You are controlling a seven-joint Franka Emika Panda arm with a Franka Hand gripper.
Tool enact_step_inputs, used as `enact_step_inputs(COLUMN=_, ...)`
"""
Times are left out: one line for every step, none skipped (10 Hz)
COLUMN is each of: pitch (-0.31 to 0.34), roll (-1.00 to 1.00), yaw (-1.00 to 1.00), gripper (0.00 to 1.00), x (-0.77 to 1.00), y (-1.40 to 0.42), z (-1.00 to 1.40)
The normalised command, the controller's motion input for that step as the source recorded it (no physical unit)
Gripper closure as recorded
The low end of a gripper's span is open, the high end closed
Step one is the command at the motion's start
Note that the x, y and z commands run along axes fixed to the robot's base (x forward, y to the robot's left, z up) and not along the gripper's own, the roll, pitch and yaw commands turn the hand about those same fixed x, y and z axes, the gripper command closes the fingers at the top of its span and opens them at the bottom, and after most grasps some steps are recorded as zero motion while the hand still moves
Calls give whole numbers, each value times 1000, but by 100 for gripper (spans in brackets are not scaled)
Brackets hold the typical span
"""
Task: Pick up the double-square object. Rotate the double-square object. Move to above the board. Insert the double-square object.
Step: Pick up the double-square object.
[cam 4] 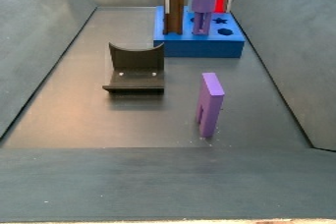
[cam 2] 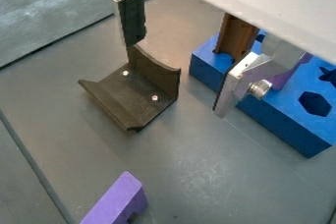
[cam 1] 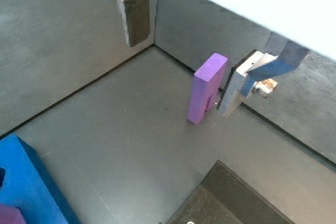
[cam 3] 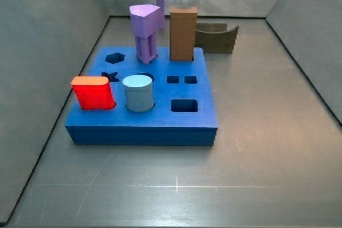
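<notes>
The double-square object point(cam 4: 210, 105) is a purple block standing on end on the grey floor, between the fixture and the near wall. It also shows in both wrist views point(cam 1: 206, 88) point(cam 2: 116, 203). It shows in the side view that looks across the board. The board point(cam 3: 147, 112) is a thick blue slab at one end of the bin, also seen in the far side view point(cam 4: 223, 39). My gripper point(cam 1: 183, 76) hangs high above the floor, open and empty; in a wrist view the purple block lies below, near one finger point(cam 1: 247, 79).
The fixture point(cam 4: 134, 69) stands on the floor beside the board point(cam 2: 269, 105). In the board stand a tall brown block point(cam 3: 183, 34), a purple prism point(cam 3: 144, 27), a red block point(cam 3: 92, 93) and a light blue cylinder point(cam 3: 138, 93). Grey walls enclose the bin.
</notes>
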Motion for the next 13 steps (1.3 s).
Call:
enact_step_inputs(pitch=0, roll=209, yaw=-20, gripper=0, x=-77, y=409, z=-80)
enact_step_inputs(pitch=-80, roll=197, yaw=-60, gripper=0, x=-326, y=831, z=-334)
enact_step_inputs(pitch=-89, roll=60, yaw=0, gripper=0, x=-286, y=977, z=-483)
enact_step_inputs(pitch=-86, roll=0, yaw=0, gripper=0, x=0, y=880, z=-700)
enact_step_inputs(pitch=-91, roll=6, yaw=0, gripper=0, x=0, y=849, z=-949)
enact_step_inputs(pitch=-69, roll=0, yaw=0, gripper=0, x=0, y=797, z=-1000)
enact_step_inputs(pitch=-37, roll=0, yaw=0, gripper=0, x=60, y=657, z=-1000)
enact_step_inputs(pitch=-34, roll=-63, yaw=0, gripper=0, x=126, y=574, z=-1000)
enact_step_inputs(pitch=-97, roll=-206, yaw=0, gripper=0, x=0, y=383, z=-946)
enact_step_inputs(pitch=-200, roll=-471, yaw=0, gripper=0, x=80, y=169, z=-689)
enact_step_inputs(pitch=-294, roll=-620, yaw=0, gripper=0, x=29, y=0, z=-483)
enact_step_inputs(pitch=-303, roll=-734, yaw=0, gripper=0, x=0, y=0, z=-331)
enact_step_inputs(pitch=-220, roll=-620, yaw=0, gripper=0, x=-3, y=0, z=-297)
